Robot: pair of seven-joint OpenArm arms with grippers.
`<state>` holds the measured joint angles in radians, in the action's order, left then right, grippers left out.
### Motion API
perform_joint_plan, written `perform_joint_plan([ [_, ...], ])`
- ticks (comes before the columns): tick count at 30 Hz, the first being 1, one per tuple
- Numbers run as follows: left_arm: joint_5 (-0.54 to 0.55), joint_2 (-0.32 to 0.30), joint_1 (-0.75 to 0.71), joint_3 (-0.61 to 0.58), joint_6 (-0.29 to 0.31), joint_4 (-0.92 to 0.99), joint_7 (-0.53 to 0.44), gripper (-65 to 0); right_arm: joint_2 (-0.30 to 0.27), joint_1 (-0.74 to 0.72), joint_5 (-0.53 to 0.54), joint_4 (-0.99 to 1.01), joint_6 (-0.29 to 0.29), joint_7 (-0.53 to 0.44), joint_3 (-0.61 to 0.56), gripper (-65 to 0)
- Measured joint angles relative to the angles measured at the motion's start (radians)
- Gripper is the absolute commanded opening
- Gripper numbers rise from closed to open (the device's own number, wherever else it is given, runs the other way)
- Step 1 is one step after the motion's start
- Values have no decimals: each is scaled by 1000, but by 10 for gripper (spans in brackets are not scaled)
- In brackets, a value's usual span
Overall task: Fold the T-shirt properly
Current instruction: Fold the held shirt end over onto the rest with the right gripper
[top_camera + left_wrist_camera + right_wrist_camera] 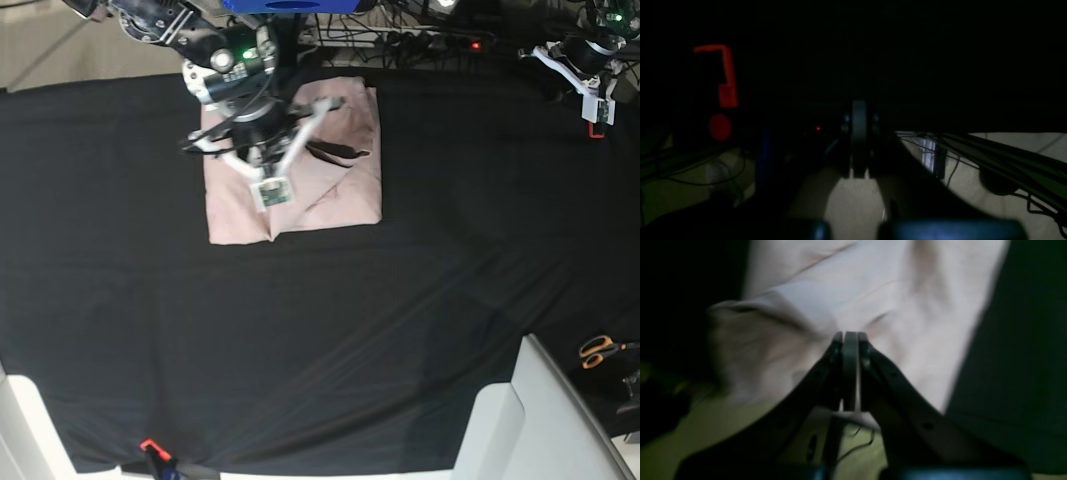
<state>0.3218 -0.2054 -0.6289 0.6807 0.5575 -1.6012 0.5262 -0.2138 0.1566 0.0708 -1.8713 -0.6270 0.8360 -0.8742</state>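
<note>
Black cloth covers the table (320,330), the largest thing we can see from above. On it, toward twelve o'clock and a little to eleven, lies the T-shirt (340,190), pale pink and already gathered into a compact, roughly square packet with creases across its top. We judge the fold to be far along, with tidying or a last fold left.

Our right arm hangs directly over the packet's nine o'clock half. From its wrist camera, the right gripper (850,336) shows its jaws pressed together with no gap; pink cloth fills the view beyond the tips, toward twelve o'clock, but we cannot tell whether any fabric is pinched between them. A raised fold stands at ten o'clock from the tips.

Our left gripper (858,116) is parked well apart from the shirt, at the table's two o'clock corner. Its wrist view is very dark; the jaws look closed on nothing.

So the right arm is much the nearer. The packet's sides run nearly even, slightly longer from twelve to six, and the shirt lies just below and ahead of the right jaws.
</note>
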Motion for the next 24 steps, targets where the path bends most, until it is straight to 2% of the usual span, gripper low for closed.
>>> perform_joint_plan([
  [7, -1, 0, -3, 0, 0, 0, 1, -650, 7, 14, 5, 179, 11, -79, 8, -630],
  [11, 0, -1, -3, 0, 0, 0, 0, -650, 45, 1, 1, 233, 11, -114, 7, -630],
  [16, 0, 0, -3, 0, 0, 0, 0, -650, 116, -34, 5, 256, 139, -112, 9, -633],
  [24, -1, -2, -3, 0, 0, 0, 1, -650, 189, -180, -1, 315, 143, -113, 4, -633],
])
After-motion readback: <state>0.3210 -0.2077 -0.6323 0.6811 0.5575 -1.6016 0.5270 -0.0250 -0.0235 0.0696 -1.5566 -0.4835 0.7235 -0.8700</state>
